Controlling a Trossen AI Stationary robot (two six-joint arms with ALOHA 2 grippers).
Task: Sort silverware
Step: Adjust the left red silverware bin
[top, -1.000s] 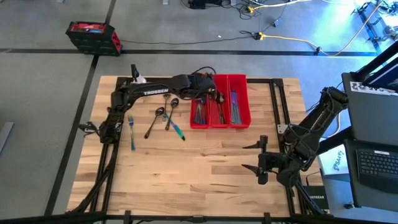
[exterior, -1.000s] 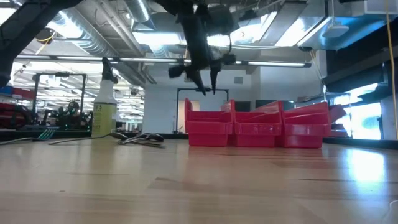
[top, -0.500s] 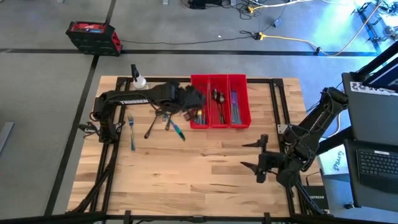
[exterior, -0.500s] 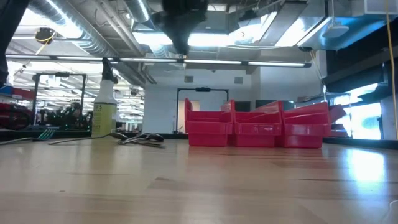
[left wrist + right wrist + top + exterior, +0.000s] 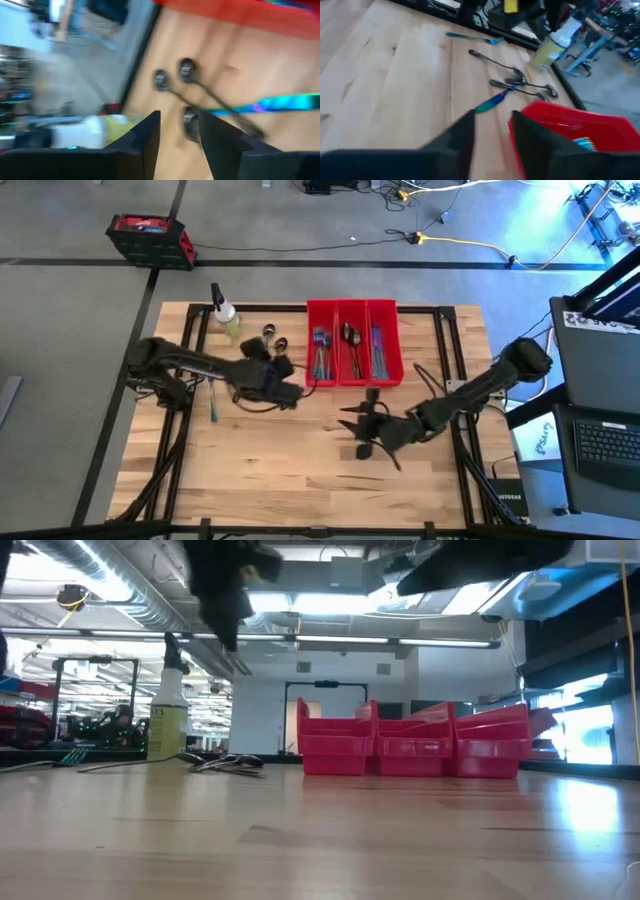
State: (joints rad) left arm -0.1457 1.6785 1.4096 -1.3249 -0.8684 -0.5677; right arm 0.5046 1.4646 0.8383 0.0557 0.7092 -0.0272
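From above, the left gripper [image 5: 283,393] hides most of the loose silverware [image 5: 512,82] left of the red bins [image 5: 353,341]. The right wrist view shows it clearly. Both grippers hold nothing, fingers slightly parted; right gripper [image 5: 362,427] hovers mid-table.

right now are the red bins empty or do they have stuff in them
Not empty. The high view shows silverware lying lengthwise in each compartment of the red bins.

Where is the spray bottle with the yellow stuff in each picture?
High view: spray bottle at the table's far left corner.
Low view: standing left, beside the loose spoons.
Left wrist view: blurred yellow shape by the fingers.
Right wrist view: upper right, beyond the spoons.
Shared landmark: red bins.
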